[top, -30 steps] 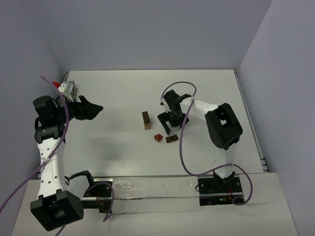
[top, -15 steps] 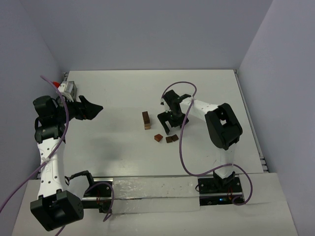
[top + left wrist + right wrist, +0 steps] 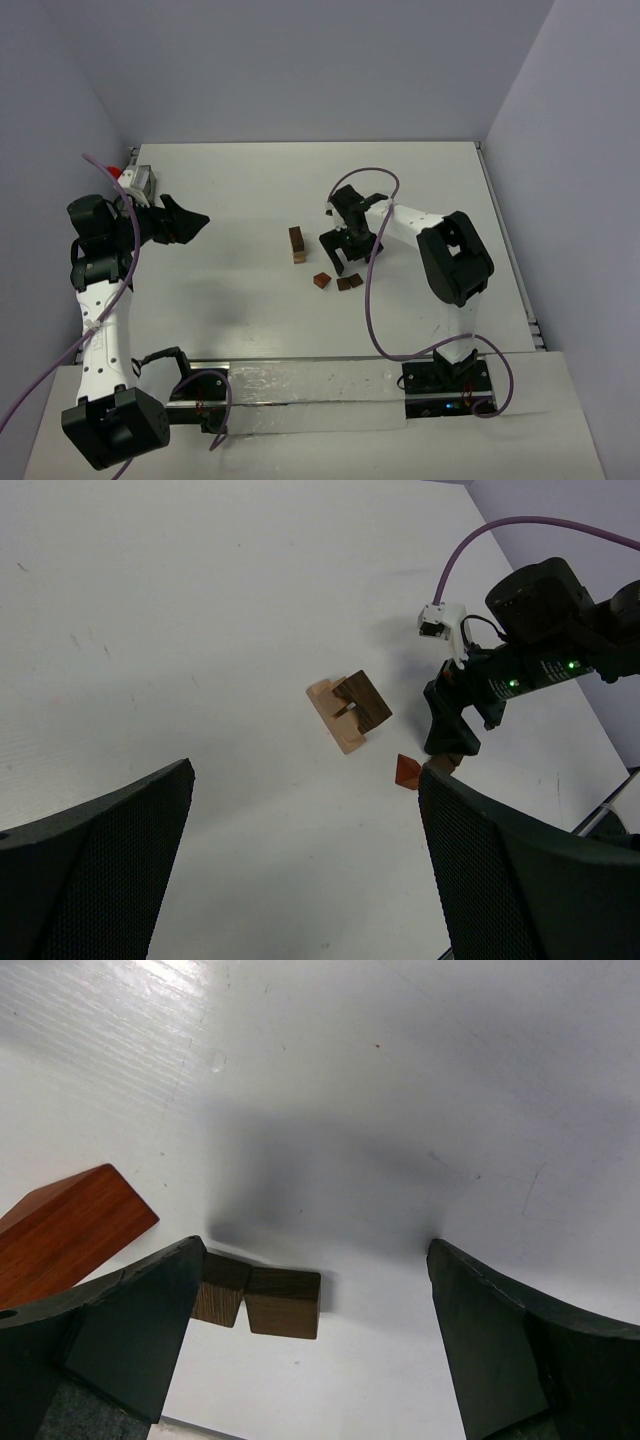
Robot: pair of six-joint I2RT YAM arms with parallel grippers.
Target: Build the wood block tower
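The wood block tower [image 3: 297,243] is a short stack, a dark block on a light tan one, at the table's middle; it also shows in the left wrist view [image 3: 348,710]. Two dark brown cubes [image 3: 349,282] lie side by side, seen close in the right wrist view [image 3: 265,1300]. A reddish-brown block [image 3: 322,280] lies to their left, and shows in the right wrist view [image 3: 65,1230]. My right gripper [image 3: 346,266] is open just above the two dark cubes, its left finger [image 3: 110,1340] next to one. My left gripper [image 3: 196,220] is open and empty at the far left.
A small greyish box [image 3: 138,181] with a red part sits at the far left near the wall. The walls close the table on three sides. The right arm's purple cable [image 3: 370,290] loops near the blocks.
My right gripper has barely moved. The left arm has not moved.
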